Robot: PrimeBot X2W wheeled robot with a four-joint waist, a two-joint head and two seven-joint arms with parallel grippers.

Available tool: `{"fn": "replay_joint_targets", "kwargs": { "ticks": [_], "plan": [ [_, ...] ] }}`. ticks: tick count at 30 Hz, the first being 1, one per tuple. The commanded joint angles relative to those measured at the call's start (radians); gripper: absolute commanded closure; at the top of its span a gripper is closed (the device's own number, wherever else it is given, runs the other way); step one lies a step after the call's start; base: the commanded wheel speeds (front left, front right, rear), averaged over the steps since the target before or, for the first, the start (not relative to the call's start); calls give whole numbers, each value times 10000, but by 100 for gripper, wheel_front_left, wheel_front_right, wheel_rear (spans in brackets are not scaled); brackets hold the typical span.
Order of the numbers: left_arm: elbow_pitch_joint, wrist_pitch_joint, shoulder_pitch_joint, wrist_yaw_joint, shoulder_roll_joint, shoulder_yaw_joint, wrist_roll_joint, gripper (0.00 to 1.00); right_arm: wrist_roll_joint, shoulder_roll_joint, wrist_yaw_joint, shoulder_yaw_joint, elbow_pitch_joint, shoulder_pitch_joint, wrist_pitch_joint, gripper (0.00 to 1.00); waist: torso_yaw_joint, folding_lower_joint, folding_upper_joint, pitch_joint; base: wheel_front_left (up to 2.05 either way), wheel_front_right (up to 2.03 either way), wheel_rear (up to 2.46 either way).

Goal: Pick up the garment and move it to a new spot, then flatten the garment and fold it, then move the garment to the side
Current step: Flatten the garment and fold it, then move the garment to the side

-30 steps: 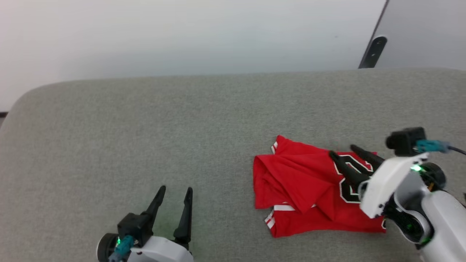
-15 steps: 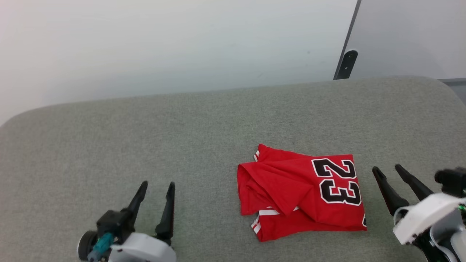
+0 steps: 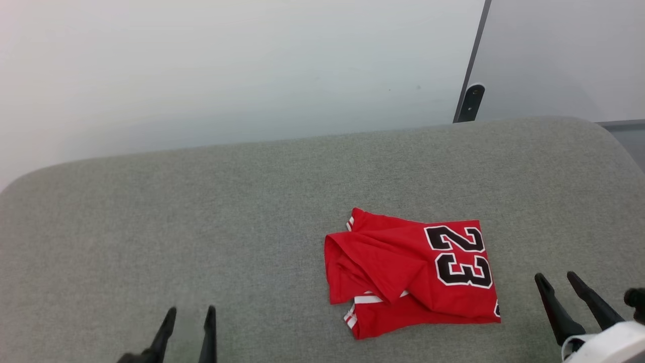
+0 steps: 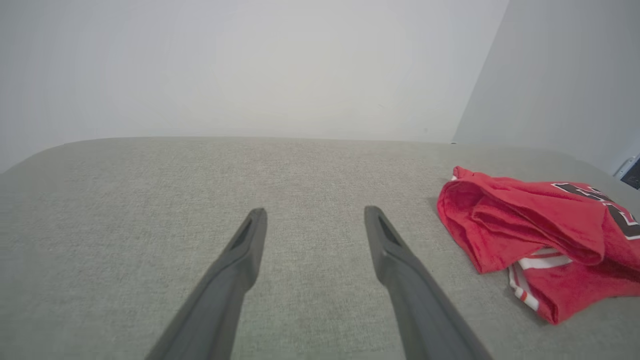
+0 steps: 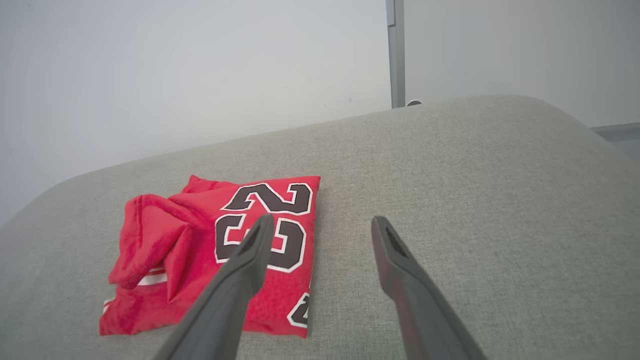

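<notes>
Left tool (image 3: pixel 190 309): you have it fully open, both dark fingers spread with bare grey fabric between them. It holds nothing and touches nothing. In the head view it sits at the lower left edge. In the left wrist view (image 4: pixel 314 212) its fingers point across the surface (image 3: pixel 201 212), and the garment (image 4: pixel 540 225) lies off to that view's right, well apart from the nearer finger.

Right tool (image 3: pixel 555 276): also fully open and empty. In the head view it sits at the lower right, near the garment's right edge but apart from it, with a strip of grey showing between cloth and fingers. In the right wrist view (image 5: pixel 322 220) one finger crosses in front of the printed numerals; the head view shows you this is overlap, not contact.

Garment (image 3: pixel 413 275): it lies folded into a rough rectangle on the surface, right of centre and toward the near side. The "23" faces up on its right part. The left part carries a loose, rumpled flap of red, visible in the right wrist view (image 5: pixel 165 240) as a raised fold. White striped sleeve trim shows at the far left corner and along the near left edge.

Behind the surface you see a pale wall (image 3: pixel 227 65) and a dark upright post (image 3: pixel 468 101).
</notes>
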Motion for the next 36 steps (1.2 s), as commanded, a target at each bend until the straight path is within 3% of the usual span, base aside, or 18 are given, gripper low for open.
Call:
{"fn": "replay_joint_targets", "kwargs": {
  "ticks": [1, 15, 27, 36],
  "plan": [
    [-238, -6, 345, 73, -30, 88, 41, 0, -122, 95, -12, -220, -222, 292, 44, 0, -9, 0, 0, -7, 0, 0, 0],
    [-1281, -6, 1376, 178, -122, 336, 148, 0, -779, 689, -12, -1307, -1511, 1289, 789, 0, 7, 0, 0, 99, 0, 0, 0],
    [-1272, -6, 1208, 187, -169, 266, 181, 0, -962, 963, -12, -1440, -1739, 1342, 1079, 0, 172, 0, 0, 144, 0, 0, 0],
    [-1278, -6, 873, 132, -199, 117, 243, 0, -1057, 683, -12, -1058, -1715, 489, 1672, 0, 474, 0, 0, 437, 0, 0, 0]
  ]
}}
